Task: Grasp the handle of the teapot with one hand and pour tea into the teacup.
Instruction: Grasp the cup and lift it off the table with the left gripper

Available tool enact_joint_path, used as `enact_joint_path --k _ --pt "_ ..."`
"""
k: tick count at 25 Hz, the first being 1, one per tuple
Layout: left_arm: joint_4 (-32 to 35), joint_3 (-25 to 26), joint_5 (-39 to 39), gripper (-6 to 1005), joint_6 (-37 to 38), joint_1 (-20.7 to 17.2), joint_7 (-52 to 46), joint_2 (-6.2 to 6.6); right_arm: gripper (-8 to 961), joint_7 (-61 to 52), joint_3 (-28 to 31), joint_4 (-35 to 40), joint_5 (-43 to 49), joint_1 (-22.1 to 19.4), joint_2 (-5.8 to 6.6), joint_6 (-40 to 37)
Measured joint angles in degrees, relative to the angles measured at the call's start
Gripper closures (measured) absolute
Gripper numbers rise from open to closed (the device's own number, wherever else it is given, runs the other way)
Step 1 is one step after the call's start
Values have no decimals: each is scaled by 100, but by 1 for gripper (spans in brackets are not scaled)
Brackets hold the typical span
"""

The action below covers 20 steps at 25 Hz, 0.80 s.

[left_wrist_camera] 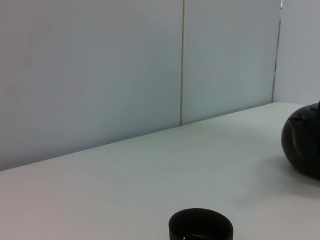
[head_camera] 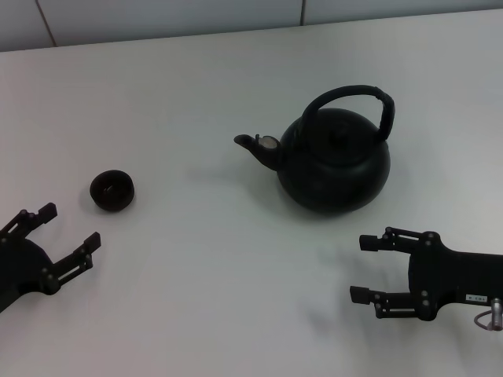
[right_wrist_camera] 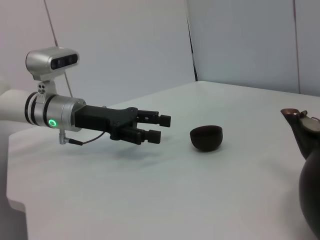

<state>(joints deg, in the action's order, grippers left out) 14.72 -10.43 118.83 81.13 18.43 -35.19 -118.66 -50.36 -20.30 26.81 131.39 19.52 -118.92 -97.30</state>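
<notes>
The matte-black teapot (head_camera: 334, 161) stands upright on the white table, right of centre, its spout pointing left. Its arched black handle (head_camera: 351, 96) rises over the lid. The small dark teacup (head_camera: 111, 190) sits at the left, well apart from the pot. My left gripper (head_camera: 71, 226) is open and empty, just in front of the cup. My right gripper (head_camera: 363, 269) is open and empty, in front of the teapot. The left wrist view shows the cup (left_wrist_camera: 200, 226) and part of the pot (left_wrist_camera: 304, 145). The right wrist view shows the left gripper (right_wrist_camera: 159, 128), the cup (right_wrist_camera: 206, 137) and the pot's spout side (right_wrist_camera: 306, 150).
The white table (head_camera: 204, 298) carries only the pot and the cup. Pale wall panels (left_wrist_camera: 125, 70) stand along its far edge. The table's left edge (right_wrist_camera: 15, 200) shows in the right wrist view.
</notes>
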Motion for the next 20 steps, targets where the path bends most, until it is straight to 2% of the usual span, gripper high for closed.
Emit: enact_joint_path --k 8,20 --pt "-141 -19 4 168 -158 89 136 0 142 -16 18 0 0 4 0 1" --pt "-435 25 -15 173 -662 513 206 -15 142 -36 37 0 1 21 0 -44"
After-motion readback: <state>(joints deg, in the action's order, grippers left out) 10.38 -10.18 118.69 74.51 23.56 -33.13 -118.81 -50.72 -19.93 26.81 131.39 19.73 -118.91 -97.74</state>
